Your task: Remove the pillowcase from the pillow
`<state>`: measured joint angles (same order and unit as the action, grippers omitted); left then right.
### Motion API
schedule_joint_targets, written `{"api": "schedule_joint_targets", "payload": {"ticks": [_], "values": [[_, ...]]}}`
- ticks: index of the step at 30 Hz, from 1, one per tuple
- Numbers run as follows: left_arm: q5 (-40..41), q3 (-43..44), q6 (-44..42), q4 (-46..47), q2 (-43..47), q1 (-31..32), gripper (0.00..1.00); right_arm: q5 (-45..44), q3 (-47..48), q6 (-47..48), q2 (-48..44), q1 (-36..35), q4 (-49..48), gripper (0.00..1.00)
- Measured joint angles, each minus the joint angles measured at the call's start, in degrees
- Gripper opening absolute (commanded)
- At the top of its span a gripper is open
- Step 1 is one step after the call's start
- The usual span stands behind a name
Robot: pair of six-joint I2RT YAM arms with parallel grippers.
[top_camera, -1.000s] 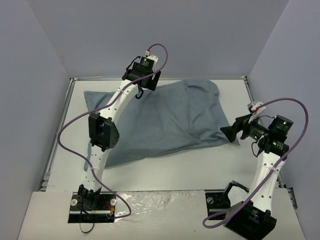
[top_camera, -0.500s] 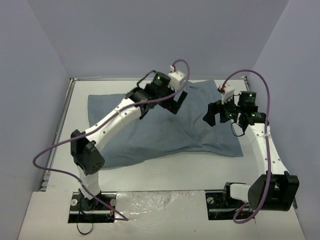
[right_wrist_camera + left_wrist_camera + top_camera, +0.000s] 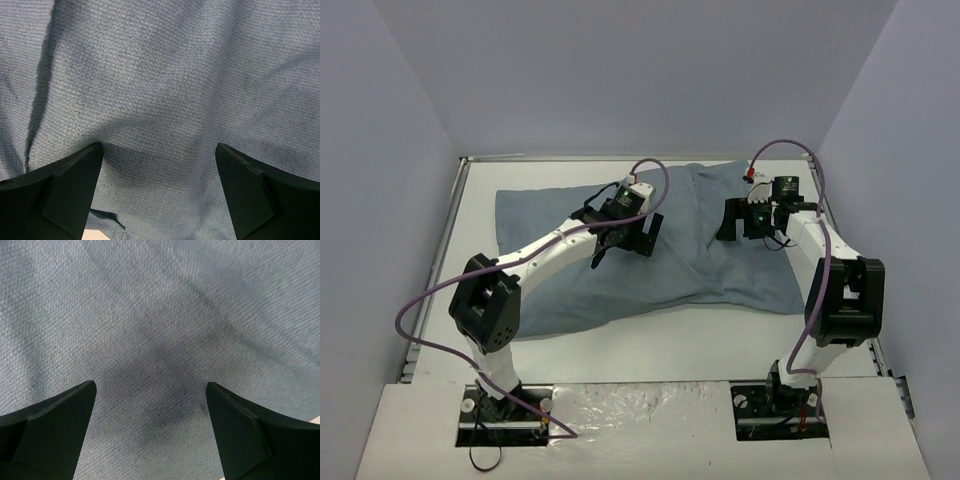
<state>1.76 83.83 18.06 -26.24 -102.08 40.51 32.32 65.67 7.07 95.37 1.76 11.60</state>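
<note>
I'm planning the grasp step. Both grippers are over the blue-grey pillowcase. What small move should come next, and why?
Probably lower both grippers and pinch the fabric. The left gripper and right gripper stand open over the wrinkled pillowcase, with cloth between their fingers but nothing gripped, so the case cannot be pulled yet.

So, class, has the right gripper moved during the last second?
Yes. The right gripper went from near the table's right edge inward and farther back, over the pillowcase.
</note>
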Motion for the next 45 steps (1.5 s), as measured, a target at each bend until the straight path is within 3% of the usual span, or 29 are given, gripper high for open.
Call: {"api": "schedule_joint_targets", "payload": {"ticks": [11,15,16,20,21,22,26,32,39,45], "values": [[-8.35,-0.09,7.56,10.75,-0.92,-1.64,0.86,5.62,2.03,1.09,3.39,-0.74,-1.97,0.86],[-9.27,1.27,11.08,11.61,-4.28,-2.08,0.77,5.77,2.16,2.10,4.50,-0.74,-1.99,0.74],[-9.25,2.29,11.76,11.52,-5.77,-2.27,0.70,5.79,2.34,2.19,4.83,-0.74,-1.99,0.70],[-9.22,5.53,13.97,11.56,-11.74,-2.51,0.47,6.03,2.69,2.25,5.64,-0.74,-1.99,0.32],[-9.22,5.66,14.19,11.61,-12.57,-2.60,0.41,6.03,2.69,2.25,5.64,-0.74,-2.01,0.26],[-9.20,5.66,14.29,11.54,-13.11,-2.69,0.27,5.99,2.69,2.25,5.64,-0.74,-2.03,0.23],[-9.20,4.98,15.13,11.96,-12.70,-3.30,0.05,5.49,2.62,2.14,5.29,-0.61,-2.34,0.11],[-8.26,-3.15,14.91,13.53,-6.05,-4.20,0.02,5.40,-0.76,2.40,0.39,1.62,-2.99,0.00],[-6.12,-14.10,14.95,15.89,3.48,-6.25,0.02,2.40,-5.60,2.40,-6.60,7.93,-3.21,0.00],[-5.11,-18.01,14.99,16.79,6.19,-6.58,0.02,-3.02,-9.90,2.43,-7.48,8.26,-2.69,0.00]]}}
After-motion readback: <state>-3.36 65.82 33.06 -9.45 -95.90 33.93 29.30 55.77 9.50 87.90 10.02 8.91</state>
